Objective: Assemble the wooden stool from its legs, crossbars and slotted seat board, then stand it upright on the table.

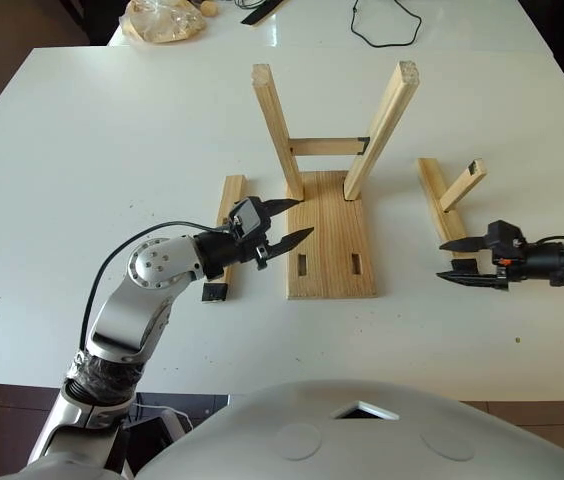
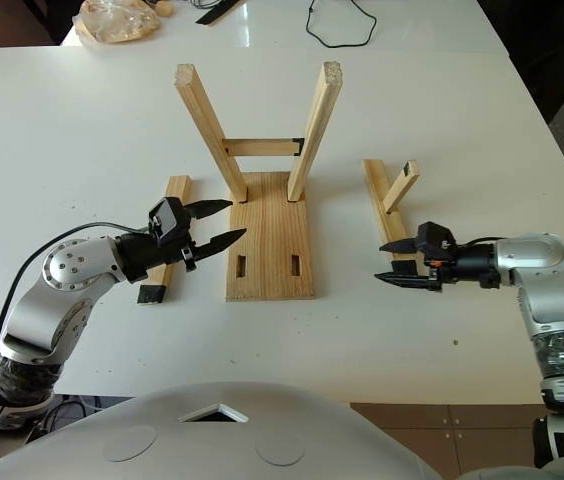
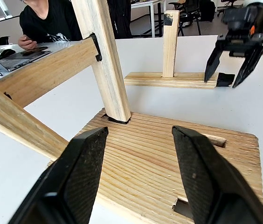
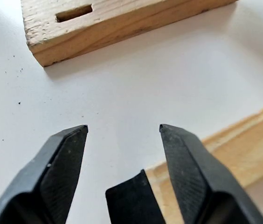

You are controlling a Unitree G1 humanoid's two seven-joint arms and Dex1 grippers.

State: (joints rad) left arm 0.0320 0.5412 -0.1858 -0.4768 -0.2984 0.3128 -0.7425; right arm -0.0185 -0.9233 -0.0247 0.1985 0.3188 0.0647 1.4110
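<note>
The slotted seat board lies flat mid-table. Two legs joined by a crossbar stand tilted in its far slots, and two near slots are empty. My left gripper is open just above the board's left edge, beside a loose leg lying flat. To the board's right lies another loose leg with a crossbar stub sticking up. My right gripper is open at that leg's near end, its black cap between the fingertips.
A crumpled plastic bag and a black cable lie at the table's far edge. Bare white table spreads to the left and along the near edge.
</note>
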